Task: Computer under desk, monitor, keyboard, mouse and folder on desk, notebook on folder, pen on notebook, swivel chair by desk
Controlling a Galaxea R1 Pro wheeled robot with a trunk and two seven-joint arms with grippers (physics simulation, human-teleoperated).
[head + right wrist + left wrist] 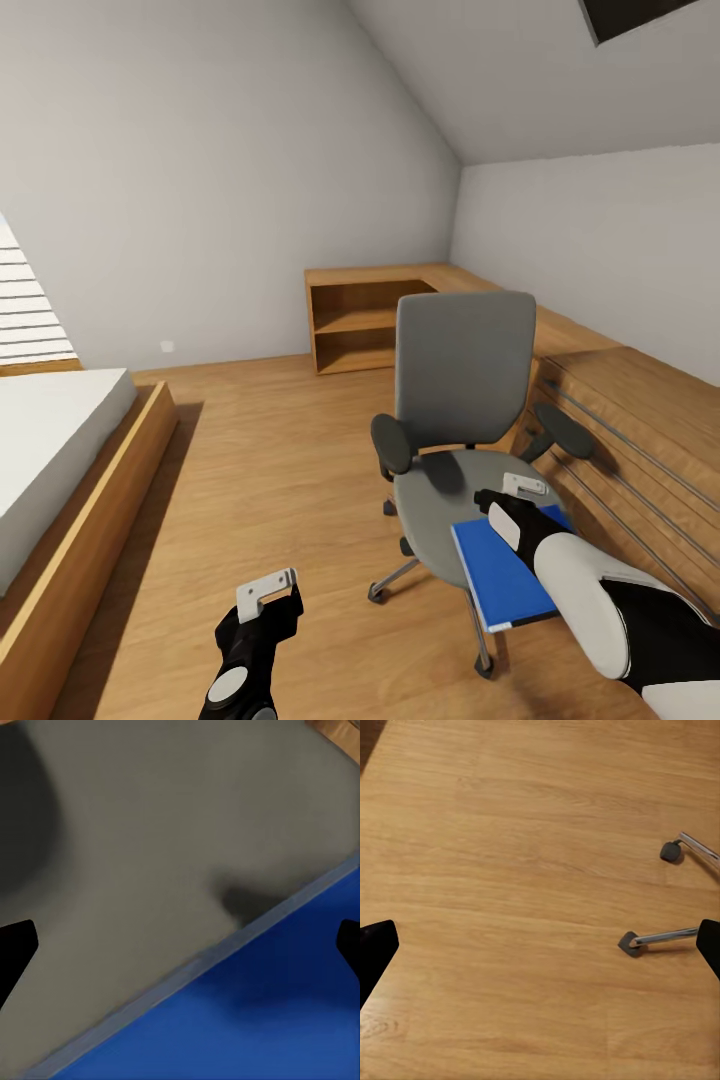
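Right hand [522,487] hangs over the swivel chair [462,400], just above the near edge of the grey seat where the blue folder [500,575] lies. In the right wrist view its two dark fingers [15,956] stand wide apart at the picture's sides, spread and pinching nothing, with the folder [247,1020] and the seat [165,832] between them. The folder rests flat on the seat and juts out past its front edge toward the robot. The left hand [268,590] is low over the wooden floor [250,470], well apart from the chair; its fingers [375,952] are spread too, and between them the left wrist view shows floor boards and two of the chair's metal legs with castors [630,943]. A bed [60,450] stands at the left, and a low wooden shelf [360,320] against the far wall behind the chair.
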